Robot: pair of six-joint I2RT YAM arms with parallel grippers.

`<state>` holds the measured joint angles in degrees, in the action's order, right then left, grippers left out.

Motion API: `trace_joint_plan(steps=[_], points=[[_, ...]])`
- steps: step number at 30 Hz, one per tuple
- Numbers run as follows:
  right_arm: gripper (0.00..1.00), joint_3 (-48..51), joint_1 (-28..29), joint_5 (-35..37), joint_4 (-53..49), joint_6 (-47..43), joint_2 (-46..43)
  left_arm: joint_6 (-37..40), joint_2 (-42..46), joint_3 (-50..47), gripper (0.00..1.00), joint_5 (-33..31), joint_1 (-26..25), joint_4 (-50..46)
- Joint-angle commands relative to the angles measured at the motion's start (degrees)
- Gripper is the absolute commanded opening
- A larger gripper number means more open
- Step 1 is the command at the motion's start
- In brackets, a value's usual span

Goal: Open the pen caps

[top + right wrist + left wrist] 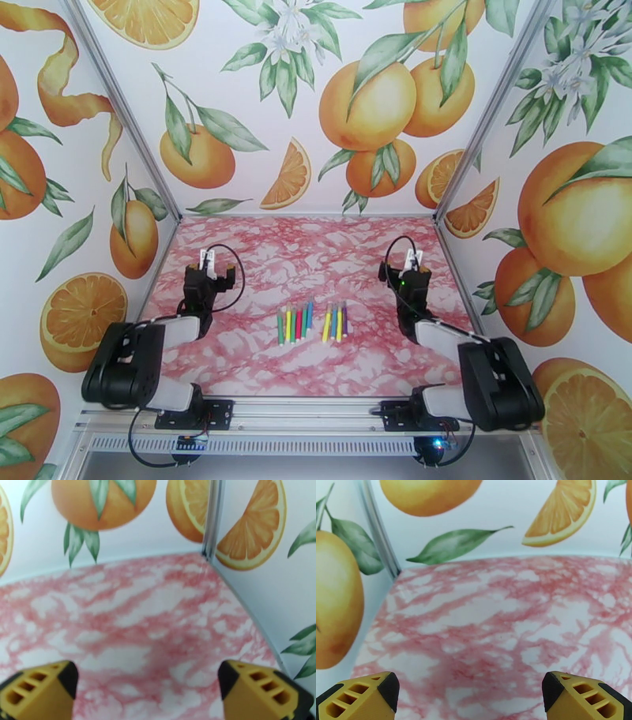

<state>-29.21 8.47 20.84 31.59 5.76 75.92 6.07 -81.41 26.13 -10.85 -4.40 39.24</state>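
Orange-and-leaf printed walls (261, 95) close in a counter (261, 260) with a pink marbled top. About nine thin marker pens lie loose and flat on it, side by side and roughly parallel, each pointing from the near edge toward the far edge. They sit midway between the left and right edges, somewhat nearer the near edge than the far one. They form two clusters with a narrow gap between: a left cluster (294, 324) of green, yellow, red and blue pens, and a right cluster (335, 322) with yellow, blue and purple ones. At this size the pen caps cannot be told from the barrels.

From above, both arms reach out from the near edge with the pens between them. The left hand (208, 260) is raised toward the left edge and the right hand (412, 259) toward the right edge, each well apart from the pens and farther from the near edge than they are.

On the left wrist camera, bare counter (493, 630) runs to the far left corner. The left hand (470, 689) has its yellow, black-tipped fingers (363, 695) spread wide, nothing between them. On the right wrist camera, slightly blurred, bare counter (118, 638) runs to the far right corner. The right hand (148, 685) likewise has its fingers (39, 693) spread wide, holding and touching nothing.
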Motion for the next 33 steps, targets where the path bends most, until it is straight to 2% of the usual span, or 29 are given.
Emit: trace_joint_plan(steps=[1, 9, 15, 24, 30, 33], points=[[0.99, -5.4, 3.0, 3.1, -17.3, 0.3, -2.8, -0.7, 4.7, 3.7, 1.0, -0.7, -2.4, -13.5], [0.94, -20.1, 7.0, -4.3, -46.6, 6.8, -2.5, -1.2, 10.8, 15.6, 0.99, 3.0, -9.3, -36.1], [0.91, -25.0, 9.2, -11.5, -60.0, 10.1, 1.0, -3.6, 11.3, 22.8, 0.99, 12.4, -11.6, -46.1], [0.85, -25.7, 18.3, -15.4, -65.5, 16.1, 4.3, -4.0, 9.6, 25.1, 1.0, 15.7, -13.3, -49.3], [0.77, -24.3, 21.5, -16.0, -66.6, 18.6, 6.2, -3.2, 9.4, 24.2, 1.0, 13.3, -15.1, -47.3], [0.7, -23.1, 21.6, -16.9, -66.3, 19.2, 6.9, -3.0, 9.4, 24.3, 1.0, 12.4, -15.2, -47.0]])
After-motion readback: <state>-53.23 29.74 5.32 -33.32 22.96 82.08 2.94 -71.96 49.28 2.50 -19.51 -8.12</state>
